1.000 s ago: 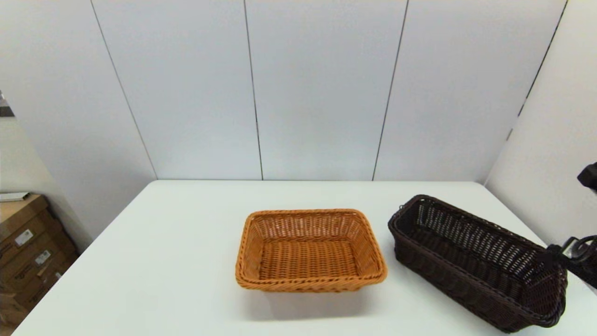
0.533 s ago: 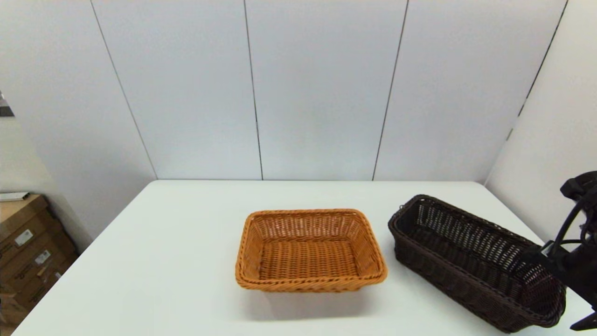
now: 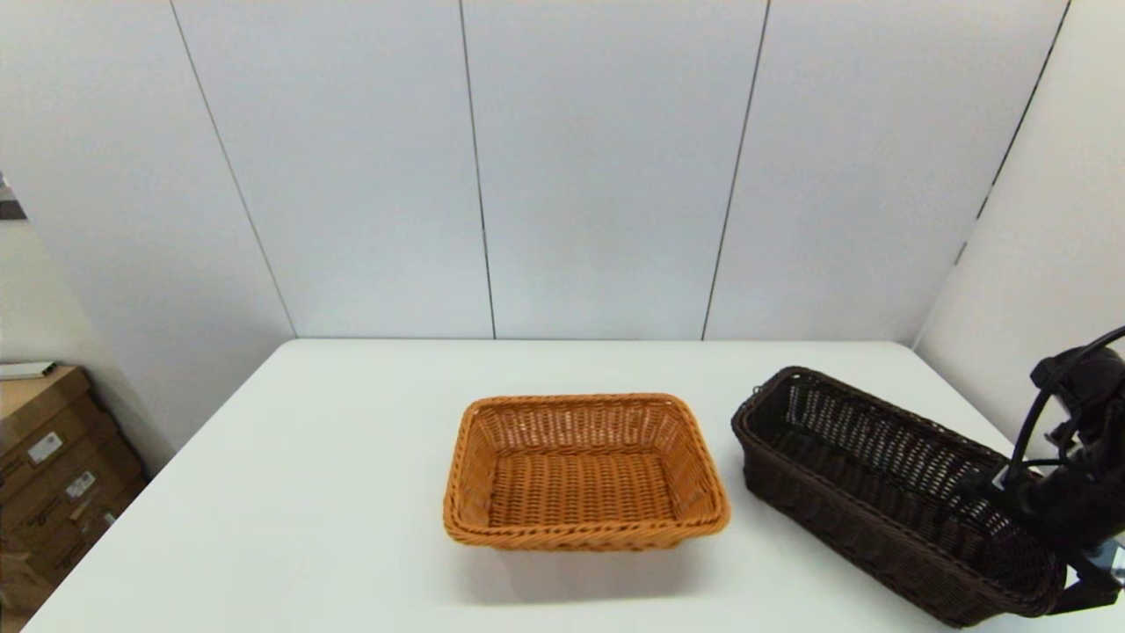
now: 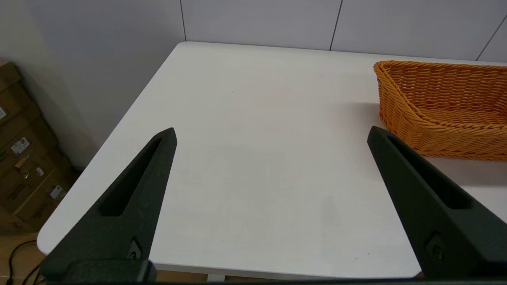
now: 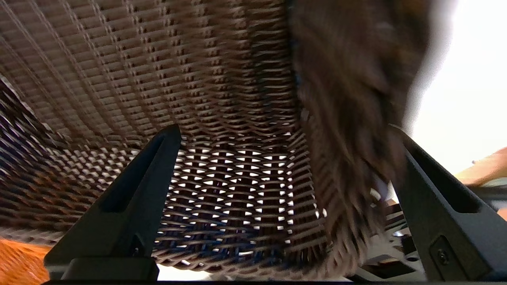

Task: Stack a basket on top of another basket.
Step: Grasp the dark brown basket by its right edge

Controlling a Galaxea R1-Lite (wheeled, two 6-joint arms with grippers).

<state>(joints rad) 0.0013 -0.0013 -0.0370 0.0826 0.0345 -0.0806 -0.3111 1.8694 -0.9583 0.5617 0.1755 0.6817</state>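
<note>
Dark brown rectangular open-weave wicker basket (image 3: 888, 492) sits on white table (image 3: 352, 492), right of orange-tan woven basket (image 3: 584, 470), unstacked. Right gripper (image 5: 283, 166) spread astride its near-end wall, not clamped; lift and placement remain. Left gripper (image 4: 273, 134) spread, idle.

white table (image 3: 352, 492) (grey panelled walls (image 3: 598, 176))

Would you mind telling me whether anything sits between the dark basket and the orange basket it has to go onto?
Nothing visible does. Only bare white table lies between the dark brown basket and the orange basket. The right gripper, fingers open, straddles the dark basket's near end wall; the left gripper hangs open, apart from both.
</note>
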